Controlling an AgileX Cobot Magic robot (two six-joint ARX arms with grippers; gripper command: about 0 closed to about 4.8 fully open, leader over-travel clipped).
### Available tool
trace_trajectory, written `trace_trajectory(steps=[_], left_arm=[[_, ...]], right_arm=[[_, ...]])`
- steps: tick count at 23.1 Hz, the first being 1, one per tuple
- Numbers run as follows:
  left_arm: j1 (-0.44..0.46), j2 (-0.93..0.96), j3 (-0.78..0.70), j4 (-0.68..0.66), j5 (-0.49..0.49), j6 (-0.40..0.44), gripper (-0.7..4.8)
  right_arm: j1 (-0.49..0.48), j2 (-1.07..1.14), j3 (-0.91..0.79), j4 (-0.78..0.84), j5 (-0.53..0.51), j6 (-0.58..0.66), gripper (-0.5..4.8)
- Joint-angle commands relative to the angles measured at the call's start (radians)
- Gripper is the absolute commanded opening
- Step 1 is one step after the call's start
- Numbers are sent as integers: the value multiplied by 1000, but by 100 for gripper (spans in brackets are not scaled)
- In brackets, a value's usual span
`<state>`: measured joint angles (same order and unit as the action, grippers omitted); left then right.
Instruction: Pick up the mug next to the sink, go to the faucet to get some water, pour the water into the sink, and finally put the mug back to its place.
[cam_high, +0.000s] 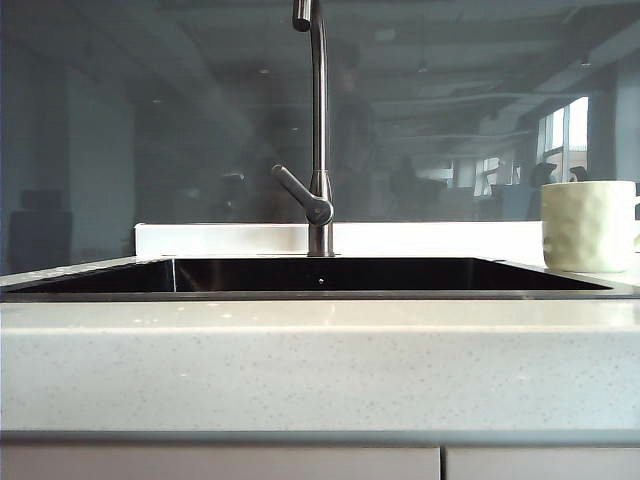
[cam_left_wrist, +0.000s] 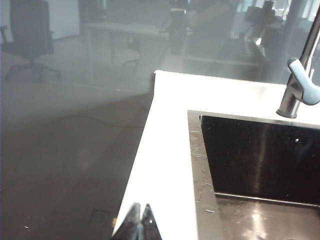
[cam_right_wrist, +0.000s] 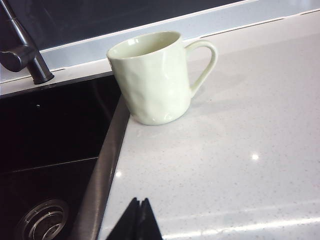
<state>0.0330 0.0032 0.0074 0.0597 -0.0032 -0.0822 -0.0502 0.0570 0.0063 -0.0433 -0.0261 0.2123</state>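
Observation:
The cream-yellow mug (cam_high: 588, 225) stands upright on the counter at the right end of the sink (cam_high: 320, 277). In the right wrist view the mug (cam_right_wrist: 152, 80) sits by the sink's rim (cam_right_wrist: 107, 160), handle turned away from the basin. My right gripper (cam_right_wrist: 139, 202) is shut and empty over the counter, well short of the mug. My left gripper (cam_left_wrist: 140, 207) is nearly shut above the counter beside the sink's other end (cam_left_wrist: 197, 150). The steel faucet (cam_high: 318, 150) rises behind the basin, its lever (cam_left_wrist: 304, 86) angled out. No water is running. Neither gripper shows in the exterior view.
The pale speckled countertop (cam_high: 320, 370) fronts the sink, with a low white ledge (cam_high: 220, 238) behind it and a glass wall beyond. A drain (cam_right_wrist: 42, 220) lies in the basin floor. Past the counter's end the floor (cam_left_wrist: 60, 165) drops away.

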Motion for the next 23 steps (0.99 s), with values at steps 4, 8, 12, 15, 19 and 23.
trace_trajectory(steps=[4,8,12,15,19,23], left_arm=[[1,0,3,13,0,53,-3],[1,0,3,8,-1,91,-3],[1,0,3,8,-1,92,-3],[1,0,3,9,0,89,-3],[2,0,3,8,0,90,-3],[2,0,3,8,0,90,-3]], right_arm=[[-1,0,5,17,2,-3,-9],[-1,0,5,18,2,-3,-9],[-1,0,5,17,2,-3,-9],[-1,0,5,17,2,-3,-9],[-1,0,5,18,2,-3,-9],[-1,0,5,17,2,-3,-9]])
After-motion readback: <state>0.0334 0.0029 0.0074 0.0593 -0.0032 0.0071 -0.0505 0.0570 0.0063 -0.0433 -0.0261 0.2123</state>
